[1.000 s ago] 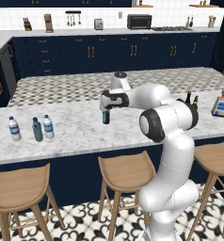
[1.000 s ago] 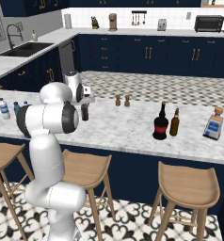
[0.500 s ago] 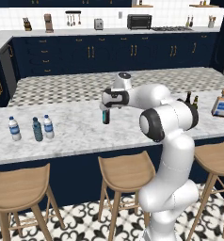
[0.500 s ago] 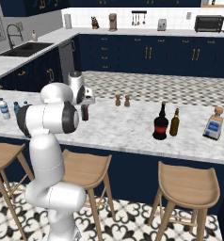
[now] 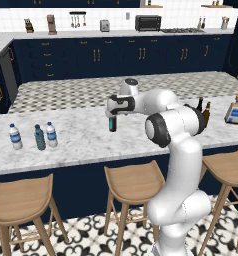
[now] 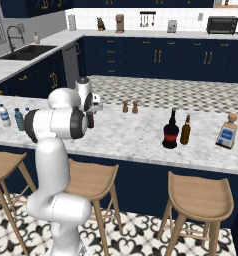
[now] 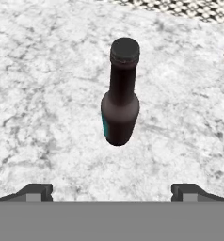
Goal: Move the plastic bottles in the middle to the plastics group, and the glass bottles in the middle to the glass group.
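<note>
- Near the middle of the worktop (image 5: 81, 145), about midway between its front and back edges, find the dark bottle (image 7: 119, 113) standing upright on the marble with nothing touching it.
- Off to one side of it, not yet over the cap, note the gripper (image 5: 113, 115) pointing down, jaws spread wide and holding nothing; in the hand view see both fingertips (image 7: 38, 190) well clear of the glass on either side.
- Judge the step as the reach for a grasp on this last middle bottle, since the round black bottle (image 6: 169, 132) already stands just beside the amber bottle (image 6: 185, 131) near the right end, with the flask (image 6: 226, 131) further along.
- Centre the hand over the cap before descending, so that the neck passes evenly between the fingers.
- Lower straight down, without sideways drift; expect a tall, narrow bottle to tip at a light knock.
- Close on the upper body or the shoulder below the neck rather than on the cap, for a firmer hold on smooth glass.
- Squeeze gently and check for no tilt before lifting.
- Lift high enough to clear the black bottle on the way right, and steer in front of the two shakers (image 6: 130, 106).
- Aim for a free patch beside the amber bottle, apart from its neighbours.
- Leave alone the three plastic bottles (image 5: 39, 137) near the left end.
</note>
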Available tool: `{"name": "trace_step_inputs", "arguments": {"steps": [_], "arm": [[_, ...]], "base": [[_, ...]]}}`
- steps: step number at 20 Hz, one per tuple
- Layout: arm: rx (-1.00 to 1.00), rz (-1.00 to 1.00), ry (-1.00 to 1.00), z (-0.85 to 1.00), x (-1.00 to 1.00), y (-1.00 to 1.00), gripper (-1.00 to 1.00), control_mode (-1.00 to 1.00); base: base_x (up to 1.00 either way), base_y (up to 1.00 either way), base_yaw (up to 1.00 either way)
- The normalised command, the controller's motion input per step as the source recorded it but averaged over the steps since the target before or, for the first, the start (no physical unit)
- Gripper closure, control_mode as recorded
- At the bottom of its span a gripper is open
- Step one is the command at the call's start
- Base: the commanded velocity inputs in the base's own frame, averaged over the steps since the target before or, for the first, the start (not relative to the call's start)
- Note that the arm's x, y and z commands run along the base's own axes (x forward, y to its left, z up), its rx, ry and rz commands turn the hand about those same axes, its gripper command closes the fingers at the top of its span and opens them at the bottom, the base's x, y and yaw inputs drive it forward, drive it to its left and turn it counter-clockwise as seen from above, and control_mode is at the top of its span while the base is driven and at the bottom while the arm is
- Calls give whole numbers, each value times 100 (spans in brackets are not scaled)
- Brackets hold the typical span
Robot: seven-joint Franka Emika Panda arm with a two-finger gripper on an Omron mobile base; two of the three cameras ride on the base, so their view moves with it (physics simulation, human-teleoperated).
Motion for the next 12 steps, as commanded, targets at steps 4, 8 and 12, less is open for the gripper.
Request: {"name": "trace_step_inputs", "arguments": {"steps": [4, 8, 12], "arm": [[0, 0, 0, -11, 16, 23, -100, -100], [0, 0, -1, -13, 19, 24, -100, -100], [0, 0, 0, -17, 18, 5, -100, -100]], "base": [[0, 0, 0], [0, 0, 0], [0, 0, 0]]}}
